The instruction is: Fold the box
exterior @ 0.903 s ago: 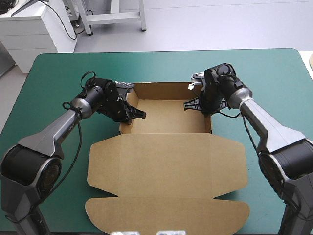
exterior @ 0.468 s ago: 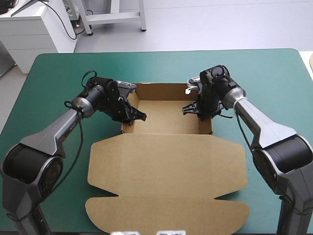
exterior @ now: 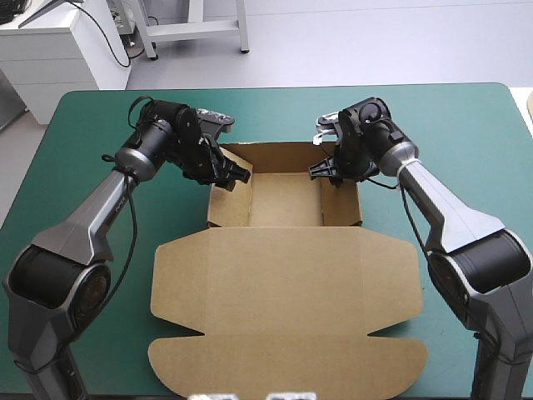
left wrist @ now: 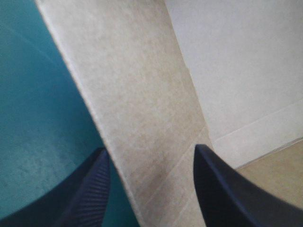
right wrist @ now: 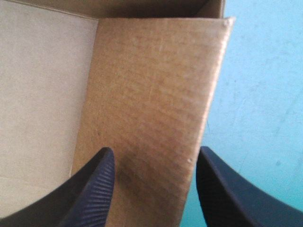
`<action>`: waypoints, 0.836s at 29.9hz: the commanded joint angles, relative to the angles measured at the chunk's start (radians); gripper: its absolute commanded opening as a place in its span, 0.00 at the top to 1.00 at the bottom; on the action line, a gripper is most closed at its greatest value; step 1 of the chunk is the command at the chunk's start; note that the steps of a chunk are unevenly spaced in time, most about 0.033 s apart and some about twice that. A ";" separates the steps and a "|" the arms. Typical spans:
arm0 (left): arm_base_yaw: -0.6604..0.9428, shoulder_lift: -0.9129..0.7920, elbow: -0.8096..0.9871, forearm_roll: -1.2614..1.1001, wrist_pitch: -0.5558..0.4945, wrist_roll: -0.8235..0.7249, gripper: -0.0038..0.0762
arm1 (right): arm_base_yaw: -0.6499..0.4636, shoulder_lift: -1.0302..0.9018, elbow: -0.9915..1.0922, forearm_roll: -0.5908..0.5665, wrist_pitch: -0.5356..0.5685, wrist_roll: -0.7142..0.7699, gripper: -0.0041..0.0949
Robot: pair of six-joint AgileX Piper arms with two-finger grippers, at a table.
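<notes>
Lengthwise the box [exterior: 283, 283] runs left-to-right, lid nearest; left hand [left wrist: 150, 149] and right hand [right wrist: 155, 149] gape, gripping nothing.

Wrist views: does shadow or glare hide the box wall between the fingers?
Left wrist view: no glare, a faint shadow on the box by the left gripper. Right wrist view: the same by the right gripper; nothing hidden.

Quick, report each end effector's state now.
Left end effector: open, astride a side wall of the brown cardboard box.
Right end effector: open, astride the opposite side wall.
</notes>
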 commanded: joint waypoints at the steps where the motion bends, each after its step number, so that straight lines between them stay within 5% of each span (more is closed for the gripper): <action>1: -0.002 -0.059 -0.108 0.008 0.060 0.001 0.47 | -0.005 -0.087 -0.038 -0.022 0.010 -0.018 0.46; 10: -0.002 -0.178 -0.254 0.126 0.060 -0.002 0.53 | -0.005 -0.175 -0.038 -0.053 0.010 -0.058 0.46; 17: -0.002 -0.346 -0.233 0.161 0.060 0.025 0.97 | -0.005 -0.222 -0.036 -0.104 0.011 -0.036 0.46; 25: -0.002 -0.574 -0.029 0.161 0.053 0.035 0.96 | -0.005 -0.218 -0.016 -0.036 0.011 0.034 0.47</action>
